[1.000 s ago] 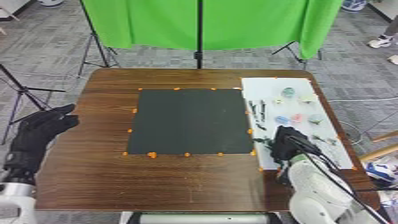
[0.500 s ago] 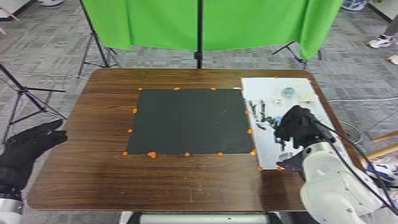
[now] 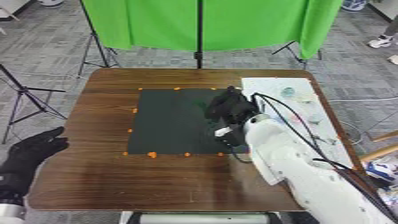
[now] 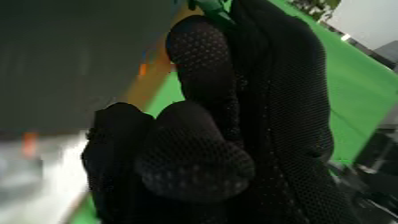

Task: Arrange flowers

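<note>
My right hand (image 3: pixel 233 107) is over the right part of the dark mat (image 3: pixel 173 122). In the right wrist view my right hand (image 4: pixel 284 100) has its fingers curled and pinches a green stem (image 4: pixel 211 6) near the fingertips; the flower's head cannot be made out. On the white sheet (image 3: pixel 262 84) at the table's right side lie small pale flowers, among them a blue-green one (image 3: pixel 288 92), partly covered by the right arm. At the table's left edge, my left hand (image 3: pixel 34 150) is open and holds nothing.
Orange markers line the mat's edges, one larger (image 3: pixel 152 155) near its front left corner. The brown table (image 3: pixel 107 100) surrounds the mat. Behind the table hang a green cloth (image 3: pixel 151 25) and black stands.
My right hand has moved left from the white sheet to over the mat, bringing the green stem. My left hand has shifted slightly toward the front.
</note>
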You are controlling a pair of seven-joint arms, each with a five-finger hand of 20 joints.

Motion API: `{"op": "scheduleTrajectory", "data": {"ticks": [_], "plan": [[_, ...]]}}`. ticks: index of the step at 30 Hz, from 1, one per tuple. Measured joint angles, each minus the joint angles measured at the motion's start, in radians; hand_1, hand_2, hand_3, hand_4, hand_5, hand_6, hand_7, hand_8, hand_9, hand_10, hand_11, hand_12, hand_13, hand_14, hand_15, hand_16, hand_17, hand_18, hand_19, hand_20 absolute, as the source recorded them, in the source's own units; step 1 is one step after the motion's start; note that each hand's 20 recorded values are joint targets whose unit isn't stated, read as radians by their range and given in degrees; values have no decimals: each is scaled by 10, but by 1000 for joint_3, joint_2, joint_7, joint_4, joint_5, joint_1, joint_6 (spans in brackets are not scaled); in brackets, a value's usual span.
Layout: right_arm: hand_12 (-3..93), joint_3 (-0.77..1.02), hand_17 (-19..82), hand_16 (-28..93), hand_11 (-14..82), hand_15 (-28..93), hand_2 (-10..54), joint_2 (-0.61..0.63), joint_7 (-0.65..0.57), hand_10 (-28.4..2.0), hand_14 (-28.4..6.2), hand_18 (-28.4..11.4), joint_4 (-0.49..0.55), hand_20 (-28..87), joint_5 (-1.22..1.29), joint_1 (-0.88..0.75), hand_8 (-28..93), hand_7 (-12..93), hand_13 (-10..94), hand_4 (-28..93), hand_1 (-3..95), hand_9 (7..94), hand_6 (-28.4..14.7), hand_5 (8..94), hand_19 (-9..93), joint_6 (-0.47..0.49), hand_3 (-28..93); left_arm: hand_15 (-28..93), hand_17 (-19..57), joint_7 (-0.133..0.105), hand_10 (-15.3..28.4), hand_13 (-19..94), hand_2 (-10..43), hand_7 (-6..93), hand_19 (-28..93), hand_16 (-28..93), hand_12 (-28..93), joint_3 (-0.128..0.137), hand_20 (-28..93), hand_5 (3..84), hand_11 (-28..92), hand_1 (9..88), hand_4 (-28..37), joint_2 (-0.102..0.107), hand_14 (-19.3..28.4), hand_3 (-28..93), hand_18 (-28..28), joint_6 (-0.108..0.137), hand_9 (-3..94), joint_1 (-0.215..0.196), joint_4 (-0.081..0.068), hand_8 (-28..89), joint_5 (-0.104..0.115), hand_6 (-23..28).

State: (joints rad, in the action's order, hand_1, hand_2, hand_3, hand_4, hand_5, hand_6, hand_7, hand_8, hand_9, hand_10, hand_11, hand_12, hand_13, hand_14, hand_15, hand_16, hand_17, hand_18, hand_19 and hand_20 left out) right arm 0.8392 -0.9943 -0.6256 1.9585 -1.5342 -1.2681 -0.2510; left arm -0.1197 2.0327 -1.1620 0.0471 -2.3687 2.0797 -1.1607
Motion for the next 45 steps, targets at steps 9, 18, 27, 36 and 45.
{"op": "scheduleTrajectory", "data": {"ticks": [9, 18, 27, 36, 45], "plan": [[357, -277, 771, 212, 369, 634, -95, -126, 17, -126, 5, -48, -159, 412, 139, 209, 243, 284, 937, 612, 884, 903, -56, 817, 911, -134, -267, 236, 121, -1, 152, 403, 5, 121, 234, -11, 105, -46, 236, 482, 190, 318, -179, 9, 197, 625, 160, 1, 490, 24, -22, -61, -3, 59], [335, -411, 784, 198, 313, 580, -95, -193, 19, -128, -2, -32, -214, 433, 302, 298, 223, 290, 937, 395, 788, 917, -60, 807, 824, -274, 31, 235, 118, 2, 152, 402, 4, 120, 233, -11, 106, -75, 236, 481, 188, 318, -180, 36, 196, 625, 159, 1, 488, 46, -27, -60, -9, 59], [315, -425, 796, 176, 280, 551, -95, -214, -8, -128, -9, -34, -282, 457, 358, 300, 219, 289, 937, -3, 644, 920, -63, 802, 759, -313, 496, 232, 117, 2, 152, 400, 3, 120, 232, -10, 106, -87, 236, 480, 187, 317, -178, 39, 197, 625, 159, 0, 488, 59, -28, -61, -20, 58], [306, -409, 791, 167, 249, 526, -95, -223, -21, -131, -19, -35, -300, 447, 412, 266, 214, 281, 937, -18, 641, 923, -60, 795, 737, -333, 496, 232, 116, 2, 153, 399, 2, 119, 231, -10, 106, -100, 235, 479, 187, 318, -180, 39, 197, 625, 159, -3, 487, 72, -35, -60, -23, 59], [302, -395, 782, 175, 183, 476, -95, -223, -17, -136, -25, -38, -298, 445, 467, 261, 199, 214, 937, -26, 597, 915, -67, 772, 713, -315, 508, 231, 113, 1, 152, 398, 1, 118, 231, -9, 106, -100, 234, 478, 187, 316, -179, 38, 197, 628, 159, -5, 486, 74, -36, -60, -25, 59]]}}
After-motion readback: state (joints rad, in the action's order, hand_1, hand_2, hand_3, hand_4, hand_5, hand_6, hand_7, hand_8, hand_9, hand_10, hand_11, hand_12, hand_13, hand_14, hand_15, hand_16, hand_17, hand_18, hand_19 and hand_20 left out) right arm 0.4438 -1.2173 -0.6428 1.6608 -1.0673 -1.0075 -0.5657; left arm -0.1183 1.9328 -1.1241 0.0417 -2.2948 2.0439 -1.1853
